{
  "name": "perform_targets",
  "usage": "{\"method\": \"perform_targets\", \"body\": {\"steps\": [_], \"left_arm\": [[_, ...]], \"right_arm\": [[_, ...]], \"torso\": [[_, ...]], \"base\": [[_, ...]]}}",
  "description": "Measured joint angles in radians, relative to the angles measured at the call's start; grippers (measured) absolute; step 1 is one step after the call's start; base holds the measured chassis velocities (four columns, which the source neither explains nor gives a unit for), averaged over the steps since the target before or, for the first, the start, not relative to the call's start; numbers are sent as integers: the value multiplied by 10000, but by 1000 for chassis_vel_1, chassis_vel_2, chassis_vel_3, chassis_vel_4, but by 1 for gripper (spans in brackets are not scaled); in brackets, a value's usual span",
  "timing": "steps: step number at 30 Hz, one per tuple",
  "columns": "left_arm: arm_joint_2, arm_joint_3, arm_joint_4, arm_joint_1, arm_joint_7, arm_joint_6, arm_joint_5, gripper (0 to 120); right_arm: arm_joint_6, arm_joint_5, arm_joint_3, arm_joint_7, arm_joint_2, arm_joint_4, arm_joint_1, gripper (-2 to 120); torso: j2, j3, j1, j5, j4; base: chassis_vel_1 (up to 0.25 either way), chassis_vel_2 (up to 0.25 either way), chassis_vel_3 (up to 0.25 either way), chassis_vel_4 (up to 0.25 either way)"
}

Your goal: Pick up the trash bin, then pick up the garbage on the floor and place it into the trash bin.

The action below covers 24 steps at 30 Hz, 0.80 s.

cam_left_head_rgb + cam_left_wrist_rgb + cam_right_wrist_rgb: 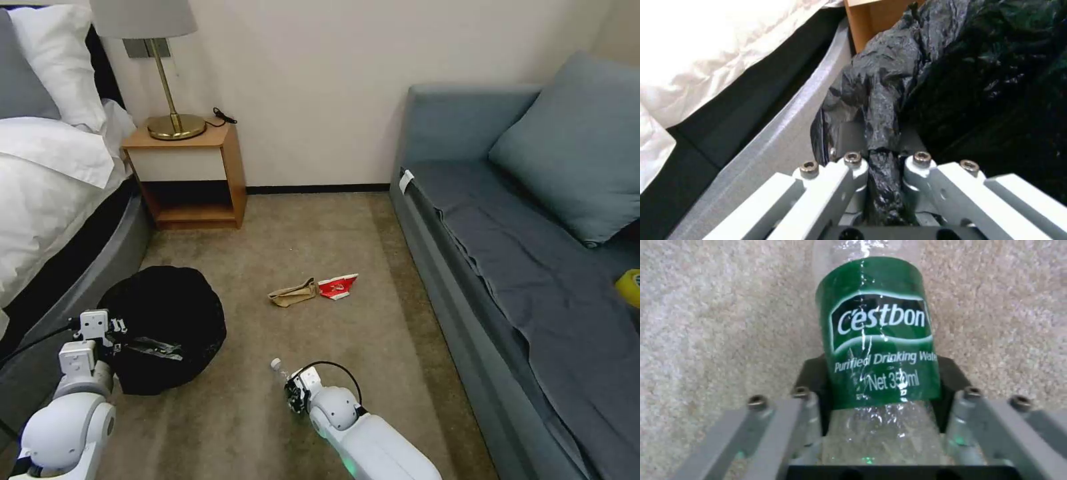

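Head view: I have the left gripper (113,333) low at my left, beside the bed (60,220), at the near rim of the trash bin (167,327). The left wrist view shows its jaws closed tight on a bunched fold of the black liner bag (882,100); whether the bin's hard rim is pinched under the plastic I cannot tell. Only the liner is visible, its white shell hidden.

The right gripper (293,393) is down at the carpet (373,347), near centre. In the right wrist view its fingers (806,406) sit either side of the clear bottle (878,340), closing on the body just below the green label: jaws not yet clamped on it, the bottle running lengthwise out from the palm. The cap end (275,364) pokes out ahead of the gripper.

Still on the floor, farther off toward the nightstand (193,173): the brown paper bag (293,293) and the red-and-white carton (337,287), just beside each other.

Judgement on the step in hand, carrying the bottle to the bin:
- thin plastic is likely to buckle, so hold firm but do not squeeze too hard;
- lift straight off the carpet before swinging left;
- release only once over the dark opening, cap end leading;
- a bag-only hold may slip or stretch, so keep the bin steady.
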Motion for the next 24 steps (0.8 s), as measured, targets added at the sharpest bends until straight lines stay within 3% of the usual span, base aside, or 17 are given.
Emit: {"method": "perform_targets", "body": {"steps": [1,3,6,14,24], "left_arm": [[0,0,0,0,0,0,0,4],[-8,-36,-229,148,37,15,-130,4],[-6,-75,-398,226,46,72,-226,4],[-47,-175,-563,335,28,-123,-171,4],[-395,-238,-664,546,245,-544,11,4]], "right_arm": [[0,0,0,0,0,0,0,38],[67,-142,144,-9,-28,208,-63,25],[69,-150,280,-9,-44,447,-67,22],[-67,-74,753,15,-320,1707,101,22],[-71,753,1581,26,-881,3652,734,22]], "torso": [[0,0,0,0,0],[0,0,1,0,0],[1,0,0,1,1],[0,0,0,1,0],[0,1,0,1,0]], "base": [[0,0,0,0],[0,0,0,0],[0,0,0,0],[0,0,0,0],[0,0,0,0]]}}
